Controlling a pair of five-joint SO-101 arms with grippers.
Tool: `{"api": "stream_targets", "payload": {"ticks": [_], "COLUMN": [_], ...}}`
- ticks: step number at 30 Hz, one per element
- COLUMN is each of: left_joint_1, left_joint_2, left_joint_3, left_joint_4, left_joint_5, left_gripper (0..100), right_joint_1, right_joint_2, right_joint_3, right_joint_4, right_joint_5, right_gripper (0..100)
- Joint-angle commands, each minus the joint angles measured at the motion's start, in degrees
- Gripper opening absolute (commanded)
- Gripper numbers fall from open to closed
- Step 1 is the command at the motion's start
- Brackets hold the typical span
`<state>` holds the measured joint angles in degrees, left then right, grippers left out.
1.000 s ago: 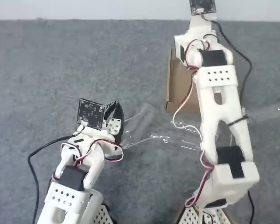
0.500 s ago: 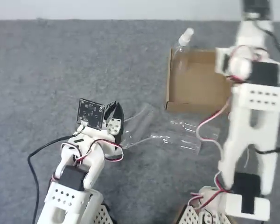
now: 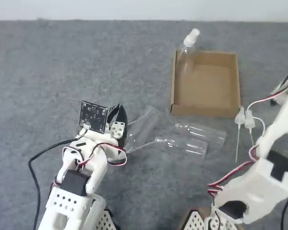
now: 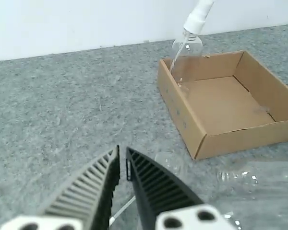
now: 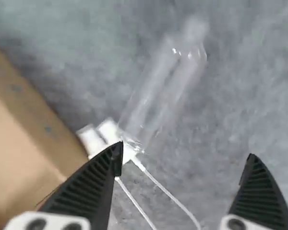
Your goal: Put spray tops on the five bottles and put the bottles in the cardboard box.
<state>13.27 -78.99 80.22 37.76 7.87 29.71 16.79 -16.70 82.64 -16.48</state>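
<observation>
The cardboard box (image 3: 206, 84) lies open at the back right. A clear bottle with a white spray top (image 3: 187, 43) stands in its far left corner, also seen at the box (image 4: 221, 103) as the capped bottle (image 4: 186, 48). Uncapped clear bottles (image 3: 192, 138) lie on the carpet in front of the box, one more (image 3: 141, 127) beside my left gripper (image 3: 119, 120). The left gripper (image 4: 123, 160) is shut on nothing. Two white spray tops (image 3: 245, 119) lie by the box's near right corner. My right gripper (image 5: 185, 152) hangs open above spray tops (image 5: 98, 136) and a lying clear bottle (image 5: 163, 91).
Grey carpet (image 3: 62, 62) covers the table, with open room to the left of the box. A pale wall runs along the far edge. The right arm (image 3: 264, 177) stands at the right edge, its wires trailing near the spray tops.
The right arm has swung from over the box to the right edge and drawn back, uncovering the box and the capped bottle in it. The left arm has not moved.
</observation>
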Motion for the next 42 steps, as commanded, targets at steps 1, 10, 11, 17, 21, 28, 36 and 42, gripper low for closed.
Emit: {"api": "stream_targets", "payload": {"ticks": [1, 10, 11, 17, 21, 28, 36, 42], "left_joint_1": [-0.2, -0.2, -0.2, -0.2, -1.1, -6.9, -7.4, -7.4], "left_joint_2": [-0.9, -0.9, -0.9, -0.9, -0.4, -0.3, 1.4, 19.9], "left_joint_3": [0.2, 0.3, 0.3, 0.2, -2.2, -13.2, -20.8, -34.7], "left_joint_4": [-1.9, -1.9, -1.9, -1.9, 1.1, 11.3, 21.0, 34.7], "left_joint_5": [-0.4, -0.4, -0.4, -0.4, -0.9, -4.3, -10.4, -18.8], "left_gripper": [1, 1, 1, 1, 1, 1, 1, 1], "right_joint_1": [0.9, 0.5, 0.5, 0.8, 0.9, 3.0, 10.2, 14.6], "right_joint_2": [1.2, 6.4, 7.2, 12.7, 15.2, 16.1, 16.0, 15.7], "right_joint_3": [-3.5, -3.3, -3.3, -3.3, -3.3, -3.3, -3.2, -3.2], "right_joint_4": [-2.2, -8.6, -8.7, -9.8, -9.9, -10.1, -9.5, -2.2], "right_joint_5": [-4.1, -10.7, -11.0, -10.7, -10.5, -2.5, 30.4, 56.9], "right_gripper": [31.8, 31.9, 31.9, 31.8, 31.7, 17.4, 7.6, 4.8]}}
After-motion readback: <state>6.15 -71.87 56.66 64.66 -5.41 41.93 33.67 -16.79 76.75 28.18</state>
